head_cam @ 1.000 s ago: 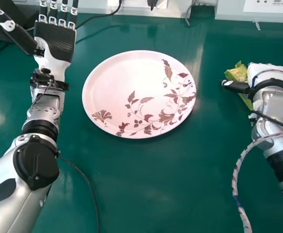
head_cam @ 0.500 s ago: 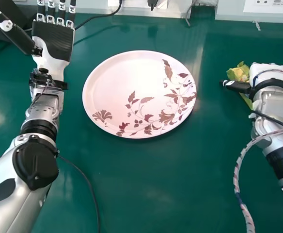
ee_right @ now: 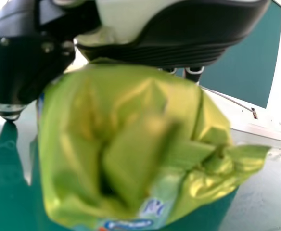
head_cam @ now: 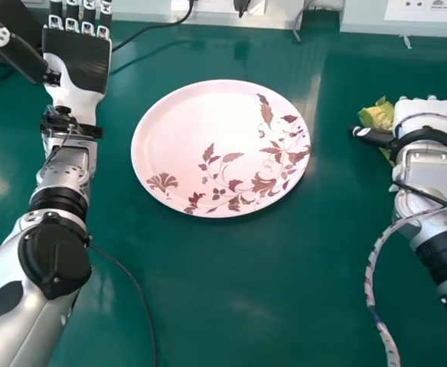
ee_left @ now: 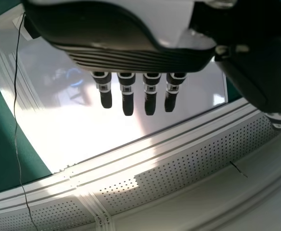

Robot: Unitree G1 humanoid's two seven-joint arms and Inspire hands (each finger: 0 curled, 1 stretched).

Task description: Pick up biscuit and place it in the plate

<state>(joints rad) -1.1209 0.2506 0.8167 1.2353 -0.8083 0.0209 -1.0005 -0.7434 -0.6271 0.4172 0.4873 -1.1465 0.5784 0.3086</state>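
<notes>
At the left, far side, the open, silver-and-black left hand (head_cam: 76, 63) hovers palm up with straight fingers, idle and well apart from the plate.

In the middle of the green table (head_cam: 223, 306) sits a round, pale pinkish-white plate (head_cam: 185, 126) with brown leaves and flowers printed along its right and near parts. The biscuit is not in it yet; the bare left part looks like a good landing spot.

To the right of the plate, well apart from it, is the biscuit, a crumpled yellow-green foil packet (head_cam: 376, 117). What lies inside the wrapper cannot be seen. It sits against the palm of the white-and-black right hand (head_cam: 430, 115), whose thumb lies along it and whose fingers bend down round it; how firm that hold is, I cannot tell.

The step in hand seems to be securing the packet and lifting it. Squeeze just enough to stop the slick foil slipping, since biscuits may crack under a hard grip. Raise it straight up until the dangling wrapper would clear the rim, carry it left, lower it close to the plate's middle, then spread the fingers slowly so that no foil catches on the thumb.
</notes>
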